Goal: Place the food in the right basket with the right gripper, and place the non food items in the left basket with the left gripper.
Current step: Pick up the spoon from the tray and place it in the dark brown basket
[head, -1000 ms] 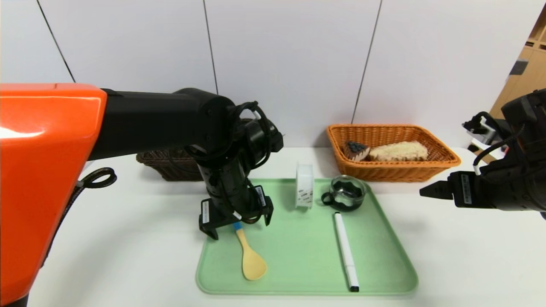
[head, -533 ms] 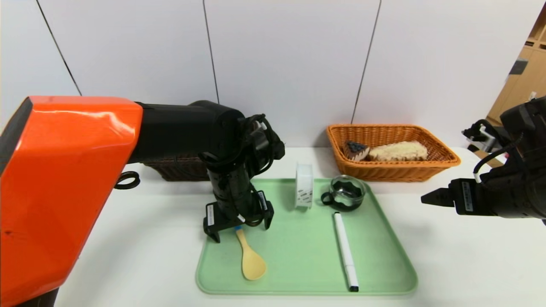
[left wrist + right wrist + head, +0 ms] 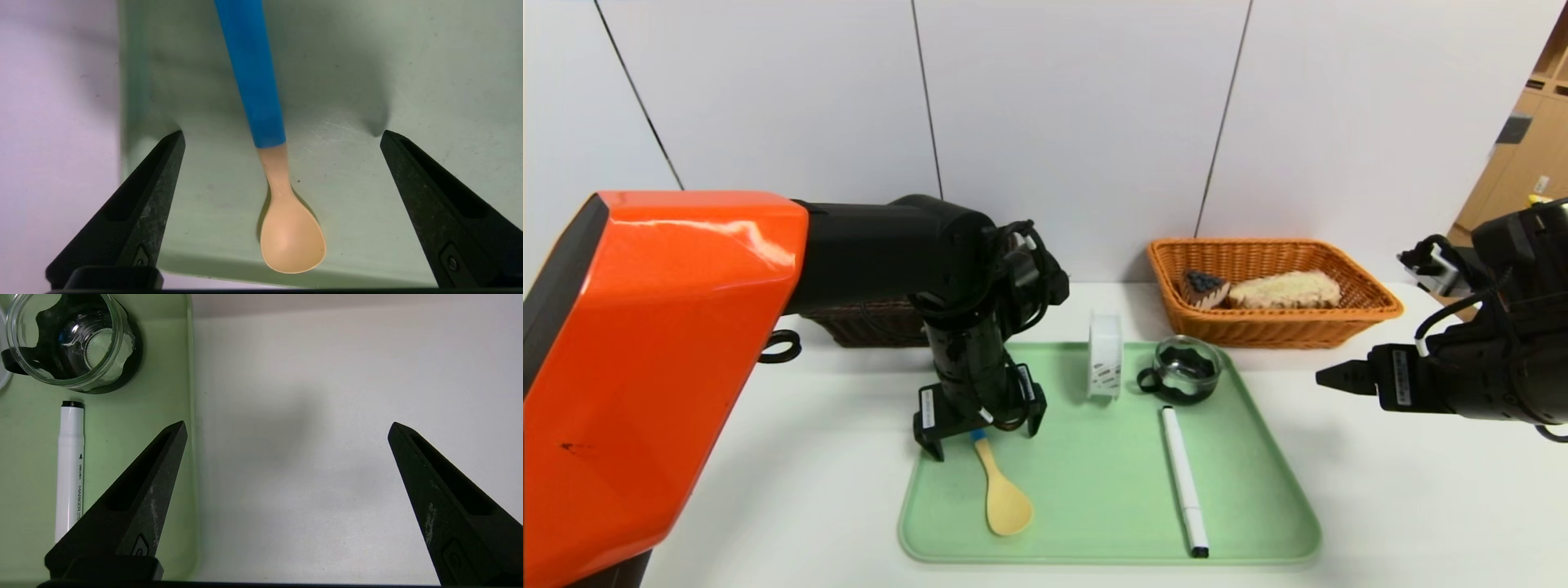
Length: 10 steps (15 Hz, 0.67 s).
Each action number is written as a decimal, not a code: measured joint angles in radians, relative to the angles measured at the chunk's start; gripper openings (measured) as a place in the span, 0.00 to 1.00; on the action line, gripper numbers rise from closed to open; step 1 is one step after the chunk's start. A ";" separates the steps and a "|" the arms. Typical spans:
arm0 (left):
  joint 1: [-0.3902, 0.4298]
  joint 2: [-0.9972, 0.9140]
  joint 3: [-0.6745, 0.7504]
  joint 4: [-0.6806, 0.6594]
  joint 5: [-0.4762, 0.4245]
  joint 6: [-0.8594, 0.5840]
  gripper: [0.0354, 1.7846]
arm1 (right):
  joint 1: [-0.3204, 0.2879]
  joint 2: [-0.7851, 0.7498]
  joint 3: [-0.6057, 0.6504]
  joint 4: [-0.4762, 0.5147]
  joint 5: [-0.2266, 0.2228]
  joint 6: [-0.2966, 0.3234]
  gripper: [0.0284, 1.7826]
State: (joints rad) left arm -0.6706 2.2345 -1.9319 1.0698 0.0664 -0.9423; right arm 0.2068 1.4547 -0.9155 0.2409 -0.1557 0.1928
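Note:
A spoon (image 3: 1002, 492) with a tan bowl and a blue handle lies on the green tray (image 3: 1111, 523) near its left side. My left gripper (image 3: 982, 437) is open, low over the tray, with its fingers on either side of the blue handle (image 3: 255, 77). A white tape roll (image 3: 1106, 355), a glass cup (image 3: 1186, 369) and a white marker (image 3: 1184, 482) also sit on the tray. The orange right basket (image 3: 1274, 327) holds a cake slice (image 3: 1205, 287) and a bread piece (image 3: 1286, 288). My right gripper (image 3: 1327, 377) is open and empty over the table, right of the tray.
The dark left basket (image 3: 862, 318) stands behind my left arm, mostly hidden. The white table (image 3: 1421, 490) stretches right of the tray. In the right wrist view the cup (image 3: 69, 339) and marker (image 3: 69, 469) lie beside the tray edge.
My left gripper has come down and a little right, closer around the spoon's handle. My right gripper has come down slightly. The spoon has not moved.

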 joint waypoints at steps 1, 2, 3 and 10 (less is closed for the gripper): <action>-0.001 0.004 0.000 0.001 0.001 0.003 0.94 | 0.000 0.000 0.001 0.000 0.001 0.000 0.95; -0.002 0.007 -0.001 0.000 0.008 0.007 0.94 | 0.000 0.000 0.002 0.000 0.001 0.001 0.95; -0.005 0.011 -0.001 0.000 0.020 0.008 0.94 | 0.000 0.000 0.003 0.000 0.003 0.001 0.95; -0.014 0.023 -0.005 0.003 0.048 0.023 0.66 | 0.000 -0.002 0.012 0.000 0.015 0.001 0.95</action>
State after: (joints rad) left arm -0.6845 2.2577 -1.9372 1.0732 0.1145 -0.9191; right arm 0.2064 1.4528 -0.9034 0.2409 -0.1409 0.1938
